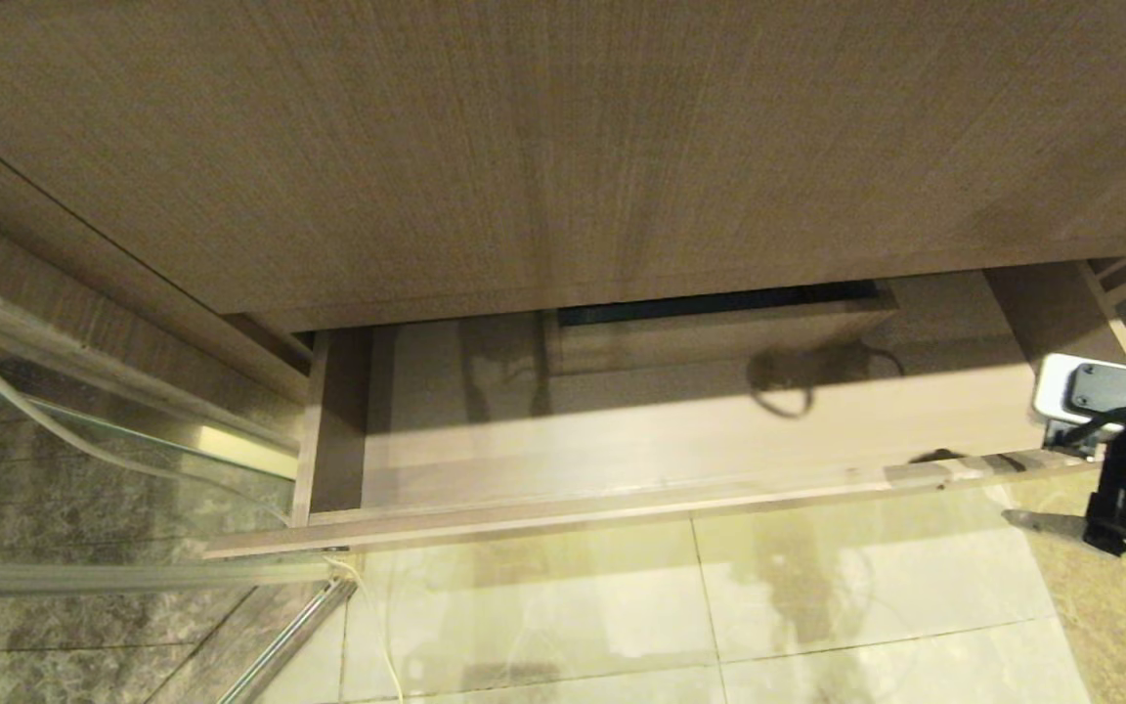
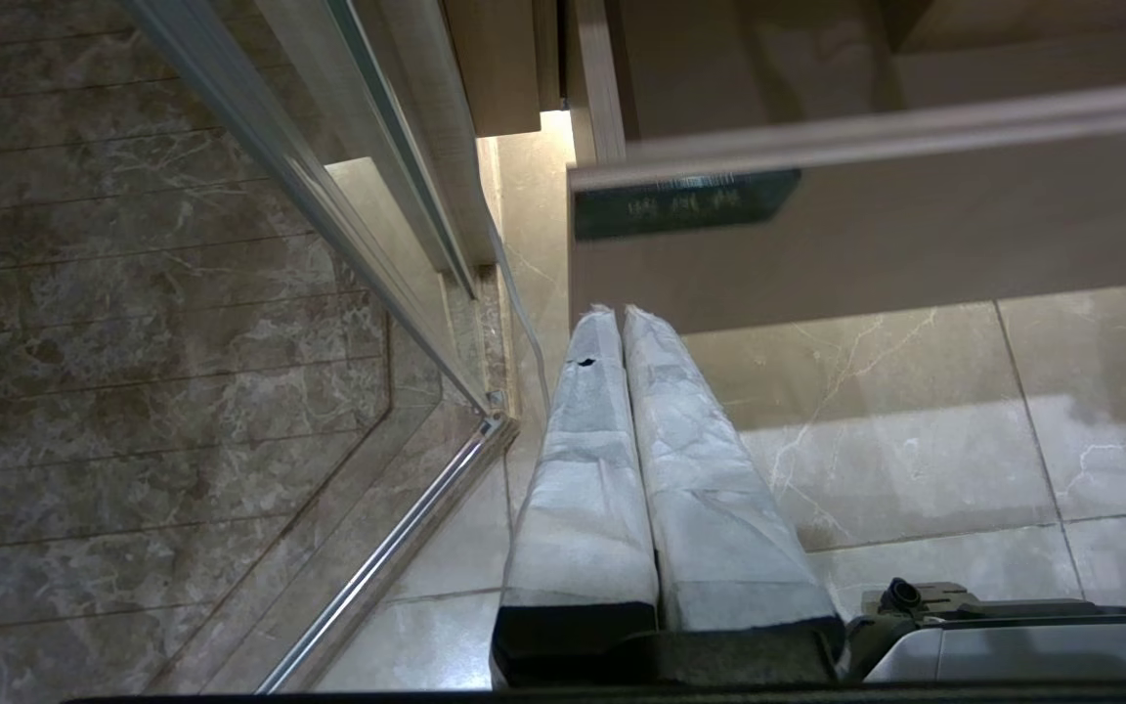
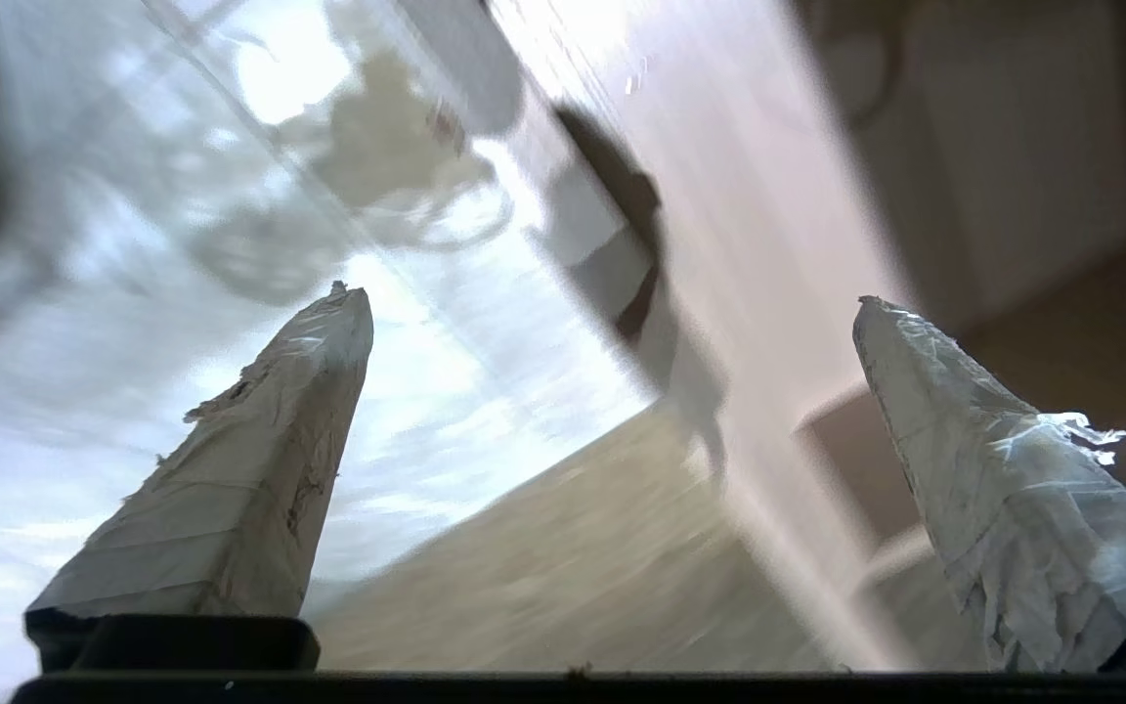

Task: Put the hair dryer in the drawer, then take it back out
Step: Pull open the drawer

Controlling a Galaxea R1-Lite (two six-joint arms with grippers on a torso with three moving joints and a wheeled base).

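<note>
The wide, shallow light-wood drawer (image 1: 680, 430) stands pulled out. The right claw (image 3: 612, 303), released and holding nothing, hangs beside its right corner. The left claw (image 2: 620, 315), clenched, hangs below its front. No hair dryer shows.

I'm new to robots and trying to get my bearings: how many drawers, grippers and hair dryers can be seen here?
drawer: 1, pulled open
grippers: 2, the left gripper and the right gripper
hair dryer: 0 in view
Total: 3
</note>
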